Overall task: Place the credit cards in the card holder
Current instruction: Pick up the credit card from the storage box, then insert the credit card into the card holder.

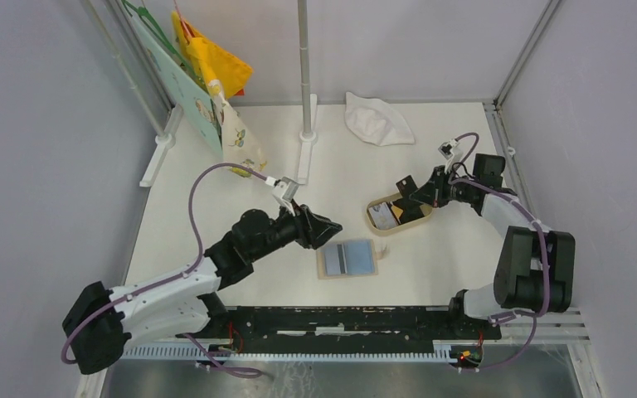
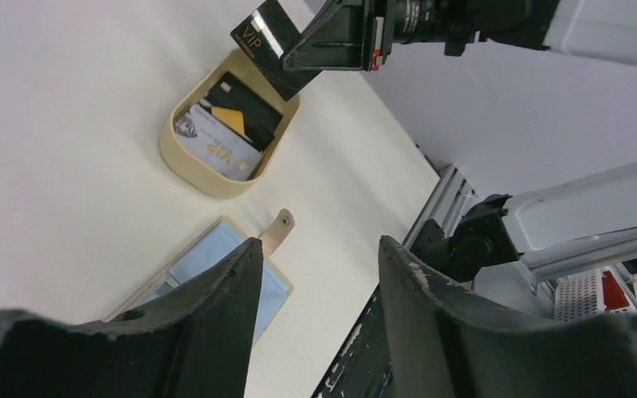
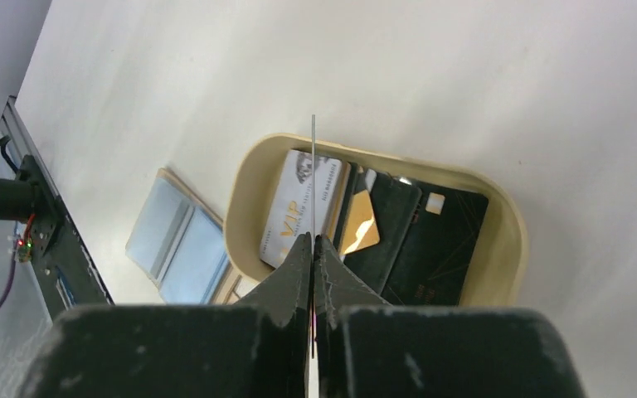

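**Top view.** The left fingers [image 1: 325,229] hovered over the worktop [image 1: 216,215]. The card holder [image 1: 348,259] lay opened flat, blue lining up, just ahead of their tips. The right fingers [image 1: 405,191] stood over the tan tray [image 1: 421,217], which sat near the holder but apart from it. A white cloth [image 1: 377,120] lay well apart from both pairs of fingers, at the back.

**Left wrist view.** The left fingers stood parted with nothing between them: released. The card holder showed partly beneath one finger, and its strap [image 2: 279,230] lay just ahead of the gap. Further ahead sat the tray, holding credit cards [image 2: 228,133]. Above its far rim the right fingers pinched a black card [image 2: 257,35] marked VIP. Whether that card was fully clear of the rim could not be told from here.

**Right wrist view.** The right fingers were clenched on the black card, seen edge-on as a thin line running straight out from the tips. Below the tips, the tray held a grey-white card [image 3: 294,207], an orange card [image 3: 363,224] and dark cards [image 3: 440,240]. The card holder lay to one side of the fingers, and no card showed in its pockets.

**Finding.** The task was judged to be at an early stage. No card was seen in the holder, one card was in the grasp, and several cards were left in the tray. Carrying the held card across and inserting it into a pocket were not yet done.
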You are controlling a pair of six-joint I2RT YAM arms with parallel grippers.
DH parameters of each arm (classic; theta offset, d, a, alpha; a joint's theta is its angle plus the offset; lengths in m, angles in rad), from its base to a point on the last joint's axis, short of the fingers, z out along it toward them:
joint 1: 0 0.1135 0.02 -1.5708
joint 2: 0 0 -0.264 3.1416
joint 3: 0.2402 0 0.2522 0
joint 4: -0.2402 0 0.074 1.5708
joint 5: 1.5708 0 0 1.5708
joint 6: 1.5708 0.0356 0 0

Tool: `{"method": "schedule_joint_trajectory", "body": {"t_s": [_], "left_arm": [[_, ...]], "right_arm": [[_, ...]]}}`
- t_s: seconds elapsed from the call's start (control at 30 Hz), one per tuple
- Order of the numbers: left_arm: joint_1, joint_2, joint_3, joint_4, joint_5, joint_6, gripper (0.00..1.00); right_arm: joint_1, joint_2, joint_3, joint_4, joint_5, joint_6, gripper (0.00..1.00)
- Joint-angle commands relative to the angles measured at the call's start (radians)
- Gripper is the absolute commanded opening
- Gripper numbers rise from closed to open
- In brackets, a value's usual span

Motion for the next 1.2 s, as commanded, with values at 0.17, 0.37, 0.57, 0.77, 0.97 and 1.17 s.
{"method": "schedule_joint_trajectory", "body": {"t_s": [0.17, 0.37, 0.57, 0.77, 0.97, 1.17], "left_arm": [[-0.002, -0.247, -0.138, 0.227, -0.005, 0.003, 0.97], [-0.003, -0.155, -0.26, 0.576, 0.075, -0.03, 0.96], [-0.046, 0.011, -0.288, 0.862, 0.128, 0.065, 0.92], [-0.142, 0.18, -0.221, 0.925, 0.071, 0.241, 0.9], [-0.148, 0.312, -0.129, 0.896, 0.037, 0.284, 0.78], [-0.148, 0.396, -0.034, 0.839, 0.042, 0.294, 0.59]], "right_arm": [[0.032, -0.223, -0.144, 0.34, -0.368, 0.046, 0.0], [0.166, -0.322, -0.157, 0.354, -0.473, -0.041, 0.01], [0.253, -0.27, 0.046, -0.56, -0.599, -1.011, 0.01], [0.303, -0.316, -0.003, -0.425, -0.599, -0.907, 0.02], [0.338, -0.33, -0.011, -0.424, -0.599, -0.923, 0.03], [0.371, -0.304, -0.012, -0.428, -0.599, -0.923, 0.03]]}}
